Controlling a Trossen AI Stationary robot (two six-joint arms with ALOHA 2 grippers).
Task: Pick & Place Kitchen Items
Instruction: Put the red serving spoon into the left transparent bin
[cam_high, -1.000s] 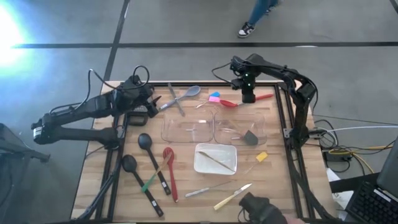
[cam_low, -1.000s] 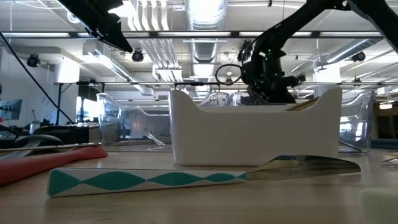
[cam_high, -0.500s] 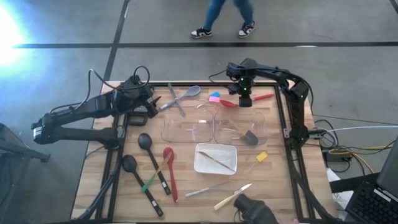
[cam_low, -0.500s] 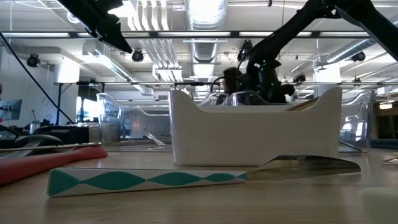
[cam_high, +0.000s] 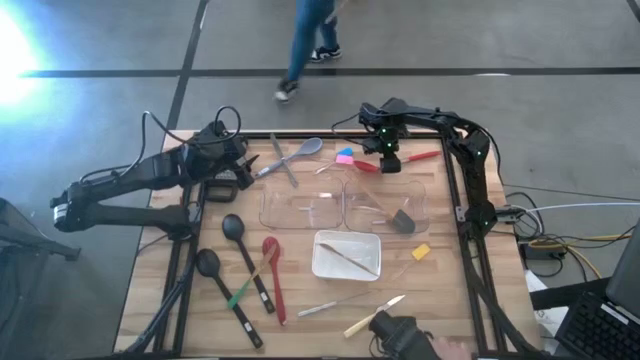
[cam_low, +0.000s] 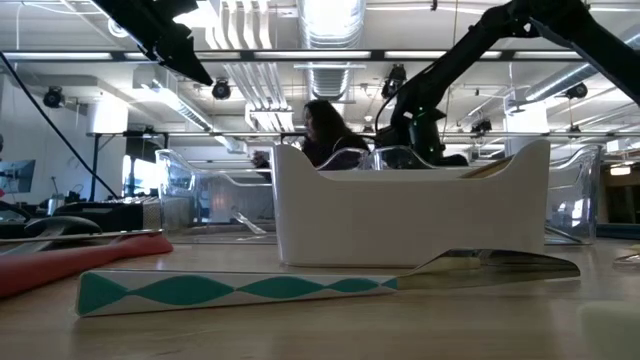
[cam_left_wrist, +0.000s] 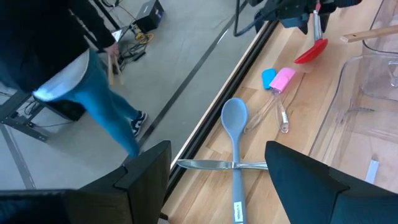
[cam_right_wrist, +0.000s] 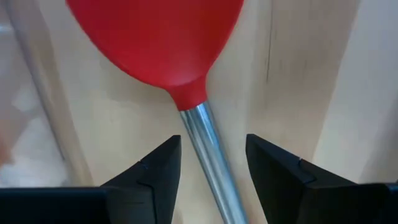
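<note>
Right gripper (cam_right_wrist: 208, 165) is hanging over the far right of the slatted wooden table (cam_high: 440, 290), fingers spread either side of the metal shaft of the red-headed steel-handled spatula (cam_right_wrist: 168, 50) and gripping nothing, while the left gripper (cam_left_wrist: 242, 180) is waiting part open at the far left. That spatula is lying flat just beyond the right-hand clear plastic bin (cam_high: 385, 205), and it looks light and stiff with a slick round shaft, so I'd be pinching squarely just behind the head to stop it rolling.
</note>
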